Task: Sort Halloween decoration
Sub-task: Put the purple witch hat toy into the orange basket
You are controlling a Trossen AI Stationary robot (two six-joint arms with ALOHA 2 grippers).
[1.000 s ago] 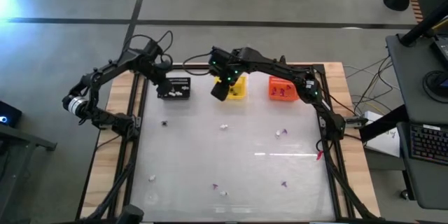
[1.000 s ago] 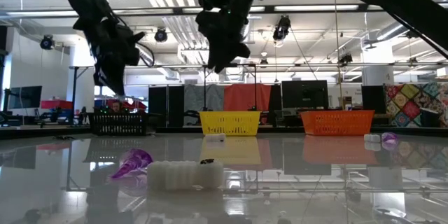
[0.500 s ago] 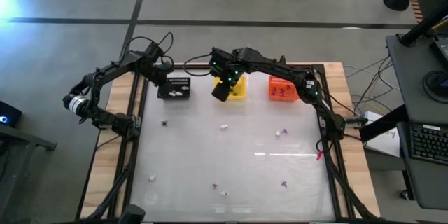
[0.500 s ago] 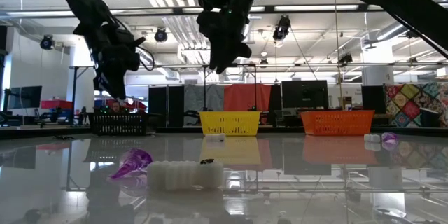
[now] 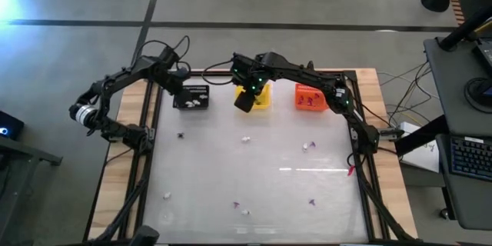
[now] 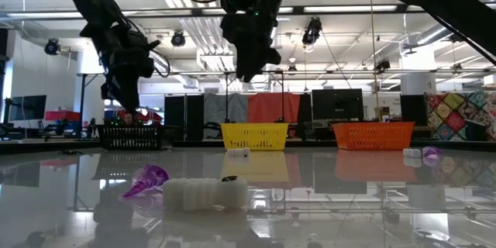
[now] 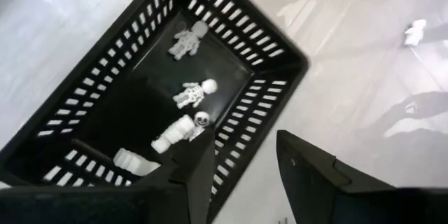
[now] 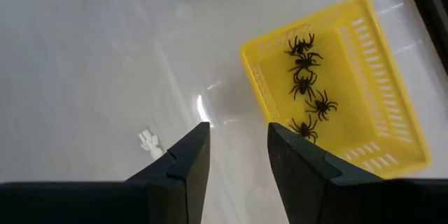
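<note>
The Halloween decoration is many tiny pieces of three kinds. The white ones are small skeleton figures (image 7: 195,93) with round heads and thin ribs; several lie inside the black basket (image 7: 91,105). The black ones are spiders (image 8: 308,84) with thin bent legs; about five lie in a row in the yellow basket (image 8: 392,112). Purple bits (image 5: 311,201) lie loose on the table (image 5: 261,177), and one of them, a ribbed cone shape (image 6: 146,180), is close to the low camera, beside a white ribbed piece (image 6: 203,194). More white pieces (image 5: 246,139) are scattered on the table. The orange basket (image 5: 308,98) has some small purple bits in it.

The left gripper (image 7: 245,168) hangs above the black basket, its jaws apart and holding nothing. The right gripper (image 8: 238,150) is over the table just beside the yellow basket, its jaws also apart and empty.
</note>
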